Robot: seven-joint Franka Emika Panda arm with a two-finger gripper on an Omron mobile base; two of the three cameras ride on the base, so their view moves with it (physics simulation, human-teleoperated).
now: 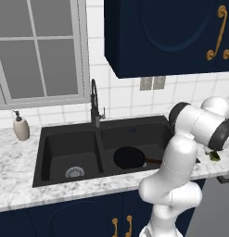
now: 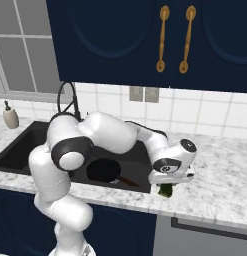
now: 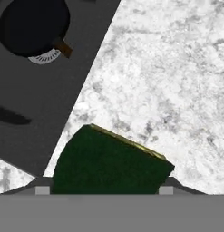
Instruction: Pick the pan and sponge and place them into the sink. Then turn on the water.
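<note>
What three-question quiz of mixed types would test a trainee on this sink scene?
1. True or false: the pan already lies in the right basin of the sink.
2. Multiple choice: where is the sponge? A) in the left basin B) at the pincer, over the marble counter right of the sink C) beside the soap dispenser
3. Fill in: no stream falls from the faucet, so the water is ____.

Key: 1 true, its handle pointing right. 2 B; whether the pincer has closed on it cannot be told. 3 off.
</note>
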